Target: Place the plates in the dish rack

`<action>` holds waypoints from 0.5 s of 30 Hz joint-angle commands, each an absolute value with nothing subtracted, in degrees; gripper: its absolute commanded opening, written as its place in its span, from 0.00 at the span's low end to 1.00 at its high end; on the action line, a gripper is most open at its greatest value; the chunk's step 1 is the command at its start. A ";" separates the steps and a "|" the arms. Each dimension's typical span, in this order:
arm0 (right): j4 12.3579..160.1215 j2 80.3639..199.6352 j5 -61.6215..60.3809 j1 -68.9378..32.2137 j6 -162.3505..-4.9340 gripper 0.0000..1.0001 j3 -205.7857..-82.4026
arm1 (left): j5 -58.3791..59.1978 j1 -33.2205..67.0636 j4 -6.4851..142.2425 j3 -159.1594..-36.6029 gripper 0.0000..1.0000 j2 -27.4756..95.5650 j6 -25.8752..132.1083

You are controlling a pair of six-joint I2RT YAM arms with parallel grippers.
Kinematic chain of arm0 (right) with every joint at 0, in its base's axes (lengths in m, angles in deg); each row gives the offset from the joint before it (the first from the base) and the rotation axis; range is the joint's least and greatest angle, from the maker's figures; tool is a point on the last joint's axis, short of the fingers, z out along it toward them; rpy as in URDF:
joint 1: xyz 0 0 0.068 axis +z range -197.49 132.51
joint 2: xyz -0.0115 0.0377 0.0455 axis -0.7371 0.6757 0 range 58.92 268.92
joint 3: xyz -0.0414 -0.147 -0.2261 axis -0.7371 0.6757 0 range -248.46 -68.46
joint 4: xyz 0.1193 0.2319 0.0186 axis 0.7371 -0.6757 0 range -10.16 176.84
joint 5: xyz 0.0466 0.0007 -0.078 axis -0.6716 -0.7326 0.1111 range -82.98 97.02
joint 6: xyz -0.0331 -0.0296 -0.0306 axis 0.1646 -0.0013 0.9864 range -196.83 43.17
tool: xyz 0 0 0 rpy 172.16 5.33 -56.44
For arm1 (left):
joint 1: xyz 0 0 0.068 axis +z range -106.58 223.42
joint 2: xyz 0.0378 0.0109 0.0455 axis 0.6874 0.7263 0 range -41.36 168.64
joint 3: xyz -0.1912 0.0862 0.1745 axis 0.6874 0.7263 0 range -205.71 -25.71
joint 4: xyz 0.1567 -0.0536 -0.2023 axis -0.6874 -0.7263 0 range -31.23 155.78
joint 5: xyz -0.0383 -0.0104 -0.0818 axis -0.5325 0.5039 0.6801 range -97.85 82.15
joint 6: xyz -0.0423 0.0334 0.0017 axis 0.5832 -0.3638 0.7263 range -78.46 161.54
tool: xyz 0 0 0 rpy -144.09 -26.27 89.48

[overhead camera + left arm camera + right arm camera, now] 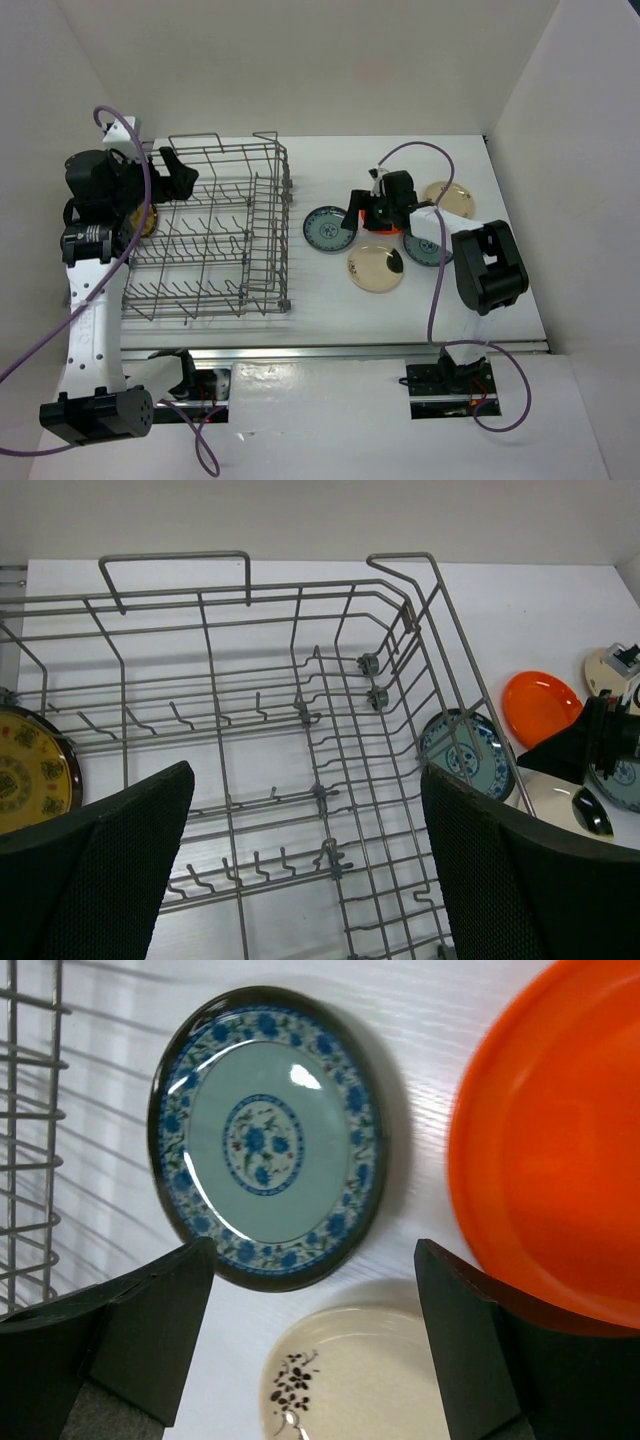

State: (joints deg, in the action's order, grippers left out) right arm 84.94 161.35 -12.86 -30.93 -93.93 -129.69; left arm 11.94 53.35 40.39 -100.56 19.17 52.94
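1. Right claw (312, 1260): spread wide, nothing between its fingers, hanging low over the table (430, 1020).
2. Right wrist view, read from that claw:
   - The blue-and-white plate (265, 1140) lies flat at 11 o'clock, its near rim just off the fingertips.
   - The orange plate (550, 1140) is at 2 o'clock, its edge running behind the right finger. Contact cannot be told.
   - A beige plate (350, 1375) sits at 6 o'clock, back under the palm.
3. Top view: five loose plates cluster on the table, and the dish rack (210, 235) stands at 9 o'clock from them, apart from the nearest plate.
4. Left claw (308, 780): spread and empty, looking into the rack. The gold plate (30, 770) is at its 9 o'clock by the rack's left wall. Whether it is inside or outside the wires cannot be told.
5. Judgement: the right arm is far nearer the cluster. The plates are round, so there is no long axis to align with. They lie flat, so the claw must take one by the rim, and the blue-and-white one at 11 o'clock looks the likeliest pick.
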 commanded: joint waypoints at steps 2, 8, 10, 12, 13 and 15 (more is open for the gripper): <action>83.41 158.24 -11.17 -28.16 -94.41 0.87 -132.62 | 13.07 52.74 41.34 -99.72 1.00 17.44 53.84; 82.89 162.36 -8.80 -28.15 -95.02 0.84 -133.67 | 13.77 52.74 42.39 -99.19 1.00 17.44 53.84; 82.88 162.98 -7.58 -28.15 -95.02 0.83 -133.67 | 13.77 52.74 42.40 -98.66 1.00 17.44 53.84; 82.88 163.51 -7.57 -28.15 -95.02 0.83 -134.20 | 14.30 52.74 42.40 -98.66 1.00 17.44 53.84; 82.88 164.03 -7.57 -28.15 -95.02 0.83 -134.20 | 14.30 52.74 42.92 -98.66 1.00 17.44 53.84; 82.88 164.83 -7.57 -28.15 -95.02 0.83 -134.90 | 14.82 52.74 42.92 -98.05 1.00 17.44 53.84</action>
